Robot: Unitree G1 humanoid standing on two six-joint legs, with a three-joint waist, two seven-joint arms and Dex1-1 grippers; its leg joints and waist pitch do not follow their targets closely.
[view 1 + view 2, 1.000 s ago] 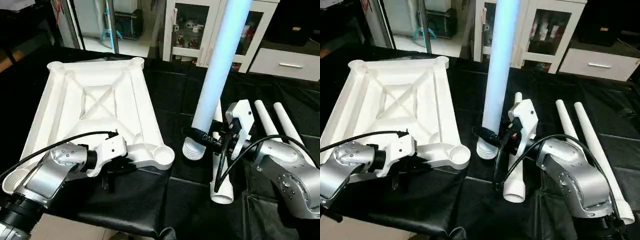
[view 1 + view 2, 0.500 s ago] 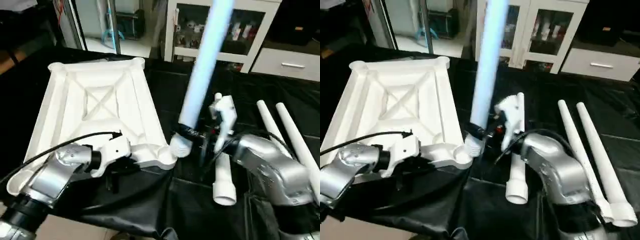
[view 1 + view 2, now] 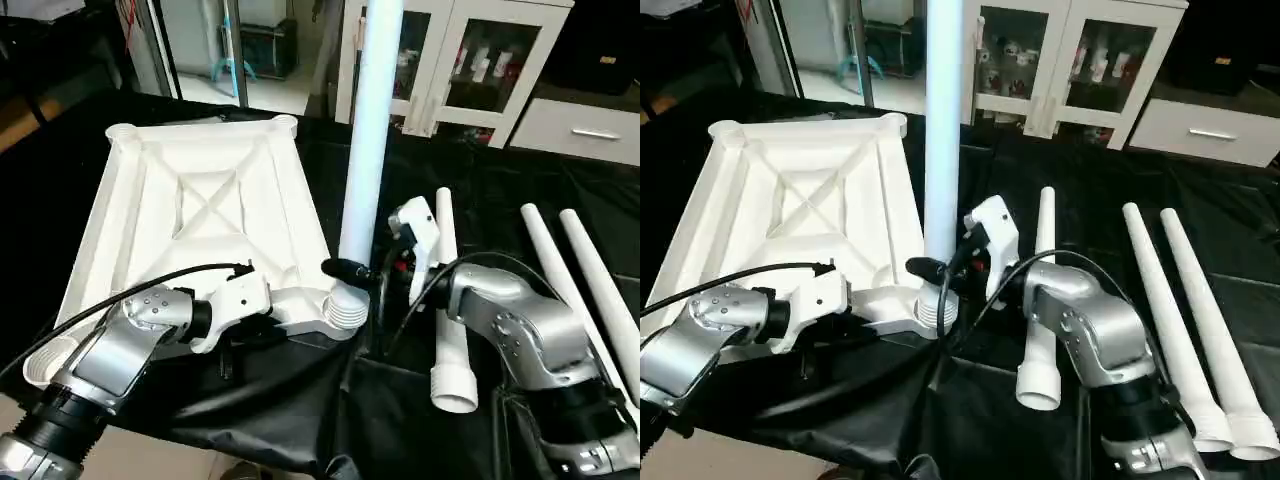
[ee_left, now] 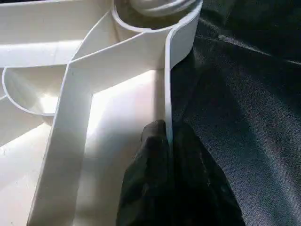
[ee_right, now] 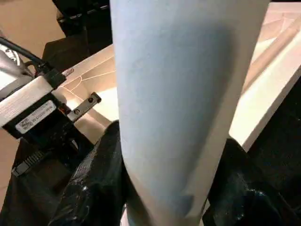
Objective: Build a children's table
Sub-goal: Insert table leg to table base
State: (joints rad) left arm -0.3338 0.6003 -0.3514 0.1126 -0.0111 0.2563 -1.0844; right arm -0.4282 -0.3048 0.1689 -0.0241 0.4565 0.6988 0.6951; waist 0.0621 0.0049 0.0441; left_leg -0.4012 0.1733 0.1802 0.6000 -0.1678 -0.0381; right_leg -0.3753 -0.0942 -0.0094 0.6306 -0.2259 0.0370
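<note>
the tabletop (image 3: pixel 200 215) lies ribs-up on the black table (image 3: pixel 480 190); no leg looks seated yet, one leg (image 3: pixel 368 150) stands upright with its ribbed end at the near right corner socket (image 3: pixel 908 300), and three legs (image 3: pixel 560 265) lie apart to the right. the right gripper (image 3: pixel 352 272) is half spread, clamping that leg just above its ribbed end. the left gripper (image 4: pixel 165 141) is pressed nearly together, pinching the tabletop's near rim beside that socket, probably to steady it
</note>
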